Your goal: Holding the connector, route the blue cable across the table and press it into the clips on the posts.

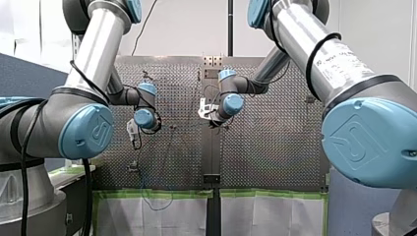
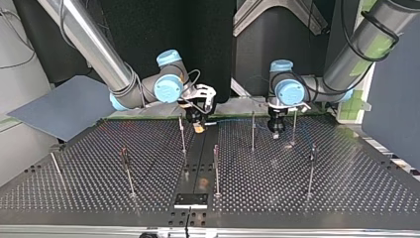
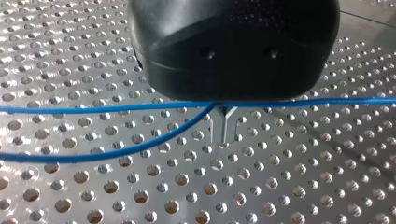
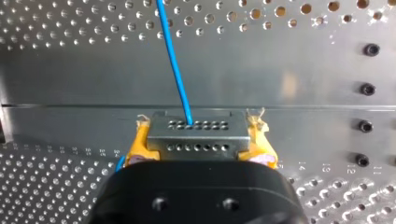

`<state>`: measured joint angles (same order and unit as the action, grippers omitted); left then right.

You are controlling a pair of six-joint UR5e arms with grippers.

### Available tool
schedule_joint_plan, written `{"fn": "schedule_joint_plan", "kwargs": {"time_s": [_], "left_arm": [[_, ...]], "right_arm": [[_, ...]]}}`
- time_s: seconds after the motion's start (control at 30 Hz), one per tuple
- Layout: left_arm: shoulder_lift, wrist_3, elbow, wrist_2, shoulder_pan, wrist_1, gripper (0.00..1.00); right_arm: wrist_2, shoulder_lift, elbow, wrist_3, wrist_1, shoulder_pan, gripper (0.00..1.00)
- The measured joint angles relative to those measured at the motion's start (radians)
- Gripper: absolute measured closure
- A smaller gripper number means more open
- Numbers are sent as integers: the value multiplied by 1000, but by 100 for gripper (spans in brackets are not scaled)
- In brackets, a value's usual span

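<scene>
My right gripper (image 4: pixel 198 136) is pinching the metal connector (image 4: pixel 196 147) between its yellow pads (image 4: pixel 138 148), 1 pad pressing on each end; the connector is showing 2 rows of small holes, and the blue cable (image 4: pixel 175 65) is leaving the upper row and running straight ahead of the gripper; this gripper is hovering over the plain unperforated strip that is running down the middle of the table (image 4: pixel 303 84); my left gripper (image 3: pixel 223 139) is hanging over the perforated panel beside that strip, toward the table's side edge at the top view's right; its metal fingers (image 3: pixel 217 127) are pressing together at the tips, and the cable is passing between them near their root, just under the black body; from there 1 strand is stretching straight out to each side, while a 2nd strand is curving away in a slack arc low over the holes; in the top view the cable is running taut from 1 gripper to the other, toward the table's edge on the arms' side, and my left gripper is standing between 2 of the thin posts (image 2: pixel 252 131); other posts are standing well apart across the table; whether the cable is sitting in any clip is too small to tell; in the front view a slack length of cable is hanging past the table's edge nearest the arm bases, over the white sheeting (image 1: pixel 162 219)
</scene>
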<state>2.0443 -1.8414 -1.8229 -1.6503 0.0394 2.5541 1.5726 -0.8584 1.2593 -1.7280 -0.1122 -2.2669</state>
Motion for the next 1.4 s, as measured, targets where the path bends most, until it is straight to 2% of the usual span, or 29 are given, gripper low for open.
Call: {"fn": "schedule_joint_plan", "kwargs": {"time_s": [0.03, 0.1, 0.13, 0.17, 0.2, 0.27, 0.3, 0.33, 0.6, 0.67, 0.73, 0.77, 0.8, 0.83, 1.0, 1.2, 1.4], "left_arm": [[0, 0, 1, 1, -1, 2, 100], [1, -1, 2, 0, -3, 8, 73], [1, -1, 2, -3, -3, 13, 73], [1, -1, 2, -7, -3, 18, 61], [1, -1, 2, -14, -2, 26, 61], [1, 1, 2, -25, 0, 37, 28], [1, 3, 2, -34, 2, 46, 28], [0, 6, 1, -41, 5, 54, 22], [-3, 43, -2, -99, 32, 126, 22], [-3, 45, -3, -95, 37, 142, 13], [-5, 46, -7, -82, 41, 161, 13], [-7, 47, -9, -76, 42, 169, 8], [-9, 48, -13, -67, 43, 179, 8], [-12, 50, -16, -61, 43, 186, 0], [-44, 60, -50, -51, 49, 226, 0], [-90, 61, -91, -71, 75, 240, 0], [-140, 36, -129, -57, 105, 199, 0]], "right_arm": [[-1, 0, 0, 0, 0, 0, 100], [-1, 0, 0, 1, 0, 0, 100], [-1, 0, 0, 1, 0, 0, 100], [-1, 0, 0, 1, 0, 0, 100], [-1, 0, 0, 2, 0, 0, 100], [-1, 0, 0, 2, 0, -1, 100], [-1, 0, 0, 1, 1, -1, 100], [0, 0, 0, 1, 1, -1, 100], [10, 0, 1, 2, 4, -13, 100], [11, 0, 1, 2, 4, -15, 100], [12, 1, 1, 1, 4, -17, 100], [13, 1, 1, 1, 5, -17, 100], [14, 1, 1, 1, 5, -18, 100], [14, 1, 1, 0, 5, -18, 100], [21, 1, 3, -1, 5, -18, 100], [34, 1, 17, 1, 4, -14, 100], [36, 3, 27, 2, 3, -9, 100]]}}
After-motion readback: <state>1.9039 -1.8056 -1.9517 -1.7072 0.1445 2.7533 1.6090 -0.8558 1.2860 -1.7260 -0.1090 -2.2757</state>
